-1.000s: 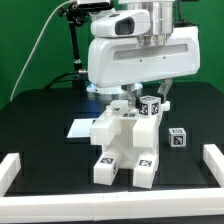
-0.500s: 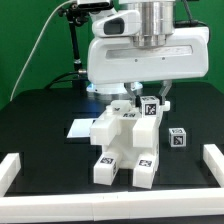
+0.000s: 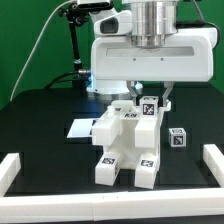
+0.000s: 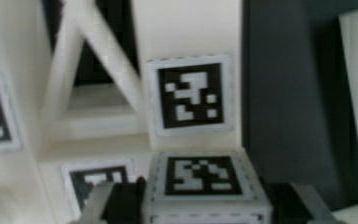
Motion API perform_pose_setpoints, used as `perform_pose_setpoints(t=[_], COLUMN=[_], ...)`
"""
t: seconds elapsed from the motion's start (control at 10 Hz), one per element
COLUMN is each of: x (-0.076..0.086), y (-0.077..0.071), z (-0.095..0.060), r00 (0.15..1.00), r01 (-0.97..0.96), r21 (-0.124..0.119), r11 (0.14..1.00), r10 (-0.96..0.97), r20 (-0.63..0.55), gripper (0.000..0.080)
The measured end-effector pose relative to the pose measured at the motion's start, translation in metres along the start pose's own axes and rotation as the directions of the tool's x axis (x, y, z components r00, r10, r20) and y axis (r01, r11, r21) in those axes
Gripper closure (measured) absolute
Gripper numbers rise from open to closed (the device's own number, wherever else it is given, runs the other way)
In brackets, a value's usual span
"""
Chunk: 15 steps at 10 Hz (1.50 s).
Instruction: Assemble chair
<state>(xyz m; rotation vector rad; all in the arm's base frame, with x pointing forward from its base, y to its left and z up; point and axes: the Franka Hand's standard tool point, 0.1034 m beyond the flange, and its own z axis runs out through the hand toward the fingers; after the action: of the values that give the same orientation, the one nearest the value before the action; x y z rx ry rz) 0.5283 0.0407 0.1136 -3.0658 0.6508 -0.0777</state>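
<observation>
A low white border rail [image 3: 12,168] ran round the black desk [image 3: 45,118], and everything lay inside it. The chair [image 3: 122,145], a cluster of chunky white blocks with black-and-white tags on its lower faces, stood in the middle of the desk. The marker board [image 3: 82,128] lay flat just beside the chair, on the exterior view's left and a little behind it. A loose cube [image 3: 177,138] with a tag on its face sat on the desk near the chair, on the exterior view's right, apart from it.

At the chair's top, on the exterior view's right, sat a small tagged cube [image 3: 149,108]. The arm's [image 3: 150,50] broad white body hung directly above the chair, and the tool [image 3: 149,100] reached straight down over that top cube, one finger on each side of it. In the wrist view the tagged cube [image 4: 195,175] filled the space between the dark fingers [image 4: 119,198] with no gap visible on either side, so the tool [image 4: 197,195] was clamped on it. Beyond the cube, the same view showed a tall white part of the chair with another tag [image 4: 194,92] facing the camera. Whether the tagged cube rested on the chair or was just clear of it could not be told.
</observation>
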Motion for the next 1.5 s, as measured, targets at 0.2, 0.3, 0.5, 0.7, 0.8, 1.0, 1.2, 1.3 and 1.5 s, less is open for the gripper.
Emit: perform_pose_setpoints(t=[0.2,0.3,0.5,0.7,0.8,1.0,1.2,1.3,1.5], x=[0.0010,0.0004,0.0004,0.0045,0.0056,0.0029,0.0037,0.0040,0.0082], y=[0.0013,0.0004,0.0004,0.0013,0.0020,-0.0001,0.0017,0.0020,0.0065], z=[0.0000,0.0000,0.0001,-0.0021,-0.0029,-0.0024,-0.0019,-0.0017,0.0017], r00=[0.983,0.974,0.983,1.000,0.977,0.893,0.844,0.803,0.462], r01=[-0.186,-0.225,-0.185,-0.002,0.214,0.450,0.536,0.596,0.887], r21=[0.022,0.023,0.023,0.027,0.027,0.026,0.023,0.018,-0.016], r11=[0.982,0.974,0.982,1.000,0.976,0.893,0.844,0.803,0.462], r10=[0.185,0.224,0.185,0.002,-0.214,-0.450,-0.535,-0.596,-0.887], r20=[0.012,0.014,0.013,0.005,-0.003,-0.010,-0.011,-0.012,-0.002], gripper=[0.0515,0.0515,0.0365,0.0166,0.0166,0.0153,0.0151,0.0151,0.0151])
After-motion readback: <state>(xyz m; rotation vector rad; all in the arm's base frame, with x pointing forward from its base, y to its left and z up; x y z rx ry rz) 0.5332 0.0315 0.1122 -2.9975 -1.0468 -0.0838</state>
